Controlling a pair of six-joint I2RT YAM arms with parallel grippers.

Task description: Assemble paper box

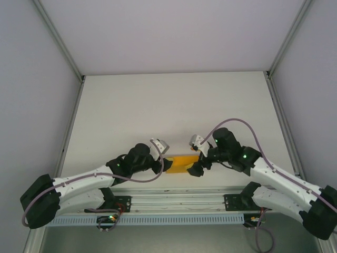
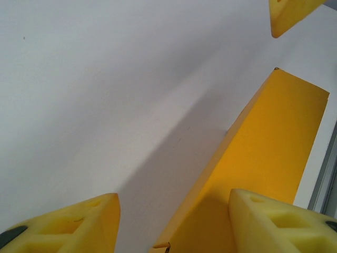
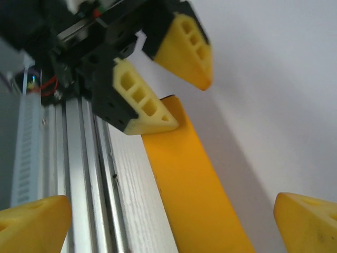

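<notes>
While it lies flat on the white table [image 1: 174,105] just past the near-edge rail [image 3: 89,174], the paper box [image 1: 181,162] sits between both arms, long axis left-right, one end toward each. It is a flat closed slab and its inside can't be seen. Left gripper [image 2: 174,195] is partly open over the left end, one finger [image 3: 139,103] touching the card, the other clear of it. Right gripper [image 3: 172,205] is spread wide astride the right end, gripping nothing.

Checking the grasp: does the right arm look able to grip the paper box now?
Likely yes: the right gripper is open with the paper box lying between its fingers, nothing in between. The left gripper, also open, sits at the box's far end.
</notes>
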